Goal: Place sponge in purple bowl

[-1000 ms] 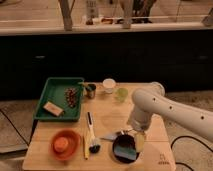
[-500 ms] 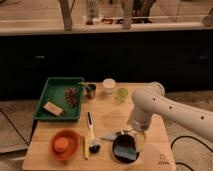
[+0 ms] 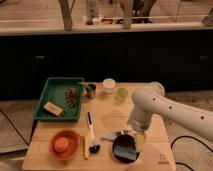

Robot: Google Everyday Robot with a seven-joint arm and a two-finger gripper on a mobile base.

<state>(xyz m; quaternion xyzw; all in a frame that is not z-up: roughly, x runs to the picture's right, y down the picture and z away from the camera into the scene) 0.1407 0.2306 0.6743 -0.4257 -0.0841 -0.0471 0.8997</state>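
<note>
The gripper (image 3: 136,141) hangs low over the near right part of the worktop (image 3: 107,115), at the end of the white arm (image 3: 165,107) that reaches in from the right. Whether it is spread wide, narrowed or gripping anything cannot be told.

The purple bowl (image 3: 119,148) sits directly under and just left of the gripper, its right rim partly covered by it. The sponge (image 3: 127,154) lies inside the bowl, on the near side, just below and a little left of the gripper; whether the gripper touches it cannot be told.

Further left of the gripper lie a brush (image 3: 92,136) and an orange bowl (image 3: 64,144). Beyond the gripper, toward the far edge, stand a green tray (image 3: 60,97) with a tan block (image 3: 52,108), a dark cup (image 3: 90,90), a white cup (image 3: 108,85) and a pale green cup (image 3: 121,93).
</note>
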